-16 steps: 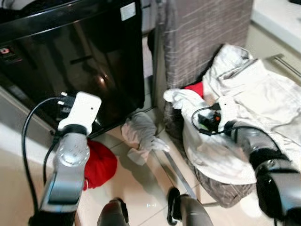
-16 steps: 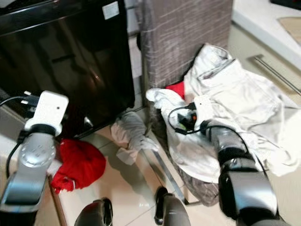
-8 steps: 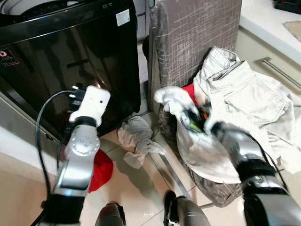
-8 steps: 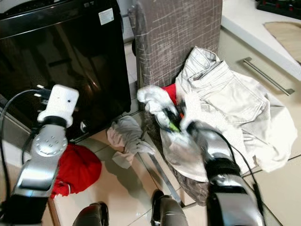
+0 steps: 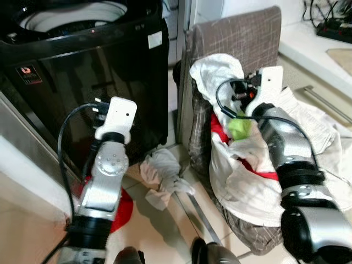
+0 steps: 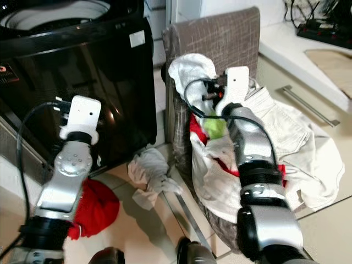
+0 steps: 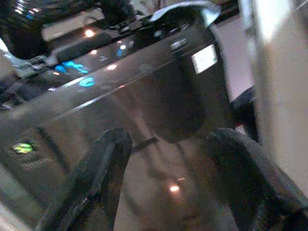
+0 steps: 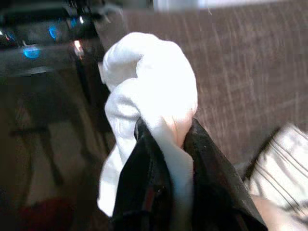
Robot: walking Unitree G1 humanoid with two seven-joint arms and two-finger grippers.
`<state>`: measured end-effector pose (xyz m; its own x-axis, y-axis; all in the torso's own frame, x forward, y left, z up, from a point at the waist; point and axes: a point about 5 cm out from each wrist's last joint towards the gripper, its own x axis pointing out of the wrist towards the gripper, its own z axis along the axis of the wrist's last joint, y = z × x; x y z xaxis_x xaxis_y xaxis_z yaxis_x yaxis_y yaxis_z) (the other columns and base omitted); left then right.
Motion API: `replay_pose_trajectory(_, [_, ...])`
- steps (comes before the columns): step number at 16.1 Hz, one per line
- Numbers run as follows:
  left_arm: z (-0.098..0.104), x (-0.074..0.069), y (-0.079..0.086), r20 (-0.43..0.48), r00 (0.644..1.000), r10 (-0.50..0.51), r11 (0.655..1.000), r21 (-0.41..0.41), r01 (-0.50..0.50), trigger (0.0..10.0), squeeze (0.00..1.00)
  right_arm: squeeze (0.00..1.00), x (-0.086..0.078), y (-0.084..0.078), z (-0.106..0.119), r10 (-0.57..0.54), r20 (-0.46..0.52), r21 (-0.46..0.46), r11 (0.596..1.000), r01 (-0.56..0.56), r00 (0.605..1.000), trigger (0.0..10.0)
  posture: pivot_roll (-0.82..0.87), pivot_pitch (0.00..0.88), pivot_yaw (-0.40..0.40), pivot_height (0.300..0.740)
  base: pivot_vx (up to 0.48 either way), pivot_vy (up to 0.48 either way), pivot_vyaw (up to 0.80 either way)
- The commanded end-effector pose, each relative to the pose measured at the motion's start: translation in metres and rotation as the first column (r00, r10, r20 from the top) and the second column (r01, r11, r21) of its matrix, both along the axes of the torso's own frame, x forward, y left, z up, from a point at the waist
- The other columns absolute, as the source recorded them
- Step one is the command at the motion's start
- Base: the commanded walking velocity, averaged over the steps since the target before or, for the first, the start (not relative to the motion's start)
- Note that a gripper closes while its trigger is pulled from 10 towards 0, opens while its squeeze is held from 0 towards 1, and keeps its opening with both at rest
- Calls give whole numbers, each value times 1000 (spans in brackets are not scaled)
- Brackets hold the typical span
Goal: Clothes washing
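My right gripper is shut on a white garment, held up above the grey fabric-covered chair; the cloth trails down to the pile. The chair holds cream trousers, a red item and a green item. Left of the chair stands the black top-loading washing machine, its lid open and its white drum showing. My left gripper is open in front of the machine's glossy front panel, holding nothing.
On the tiled floor between machine and chair lies a crumpled pale cloth. A red garment lies on the floor by my left arm. A white counter with a drawer handle runs along the right.
My right gripper has lifted the white garment out of the pile, up and towards the machine. The left arm has risen a little. The camera has tilted upward.
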<state>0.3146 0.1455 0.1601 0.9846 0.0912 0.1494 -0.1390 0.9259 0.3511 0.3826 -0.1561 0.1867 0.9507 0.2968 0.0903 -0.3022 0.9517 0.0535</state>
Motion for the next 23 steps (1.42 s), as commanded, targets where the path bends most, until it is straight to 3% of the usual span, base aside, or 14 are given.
replay_pose_trajectory(1, [0, -1, -3, 7, 999, -37, 999, -20, 37, 10000, 0, 4, 1, 5, 16, 0, 76, 5, 1000, 0, 997, 0, 8, 22, -28, 740, 0, 0, 0])
replay_pose_trajectory(4, [-11, -7, -1, -24, 999, -48, 999, 6, 48, 10000, 0, 90, 8, 34, 29, 47, 132, -26, 999, -44, 990, 0, 27, 7, -22, 740, 0, 0, 519])
replay_pose_trajectory(6, [-11, -7, -1, -11, 999, -38, 999, 2, 38, 10000, 0, 43, 15, 51, 59, 96, 225, -51, 995, -86, 970, 0, 39, 0, -32, 740, 0, 0, 450])
replay_pose_trajectory(8, [-10, -9, 8, 21, 998, 66, 998, 3, -66, 10000, 0, 43, 17, 56, 65, 108, 235, -53, 994, -98, 966, 0, 50, 0, -46, 740, 0, 0, 441])
replay_pose_trajectory(9, [-19, -14, 26, -23, 982, 189, 980, -51, -190, 10000, 0, 51, 18, 57, 61, 112, 227, -62, 993, -100, 967, 0, 67, 0, -62, 740, 0, 0, 419])
replay_pose_trajectory(10, [-23, -16, 31, -44, 976, 213, 974, -63, -216, 10000, 0, 59, 19, 58, 58, 112, 219, -64, 993, -101, 969, 0, 67, 0, -62, 740, 0, 0, 413])
replay_pose_trajectory(17, [-19, -21, 37, -18, 974, 226, 974, 9, -226, 10000, 0, 16, 12, 36, -2, -2, 71, -86, 996, 8, 997, 0, 80, 26, -68, 740, 0, 0, 119])
replay_pose_trajectory(19, [-17, -20, 36, -11, 976, 218, 976, 21, -218, 10000, 0, 63, 11, 41, -4, 12, 73, -104, 995, -4, 997, 0, 78, 27, -66, 740, 0, 0, 0])
replay_pose_trajectory(23, [-15, -18, 33, -5, 977, 212, 977, 31, -212, 10000, 0, 31, 10, 60, -2, 75, 84, -85, 994, -68, 994, 0, 78, 27, -66, 740, 0, 0, 0])
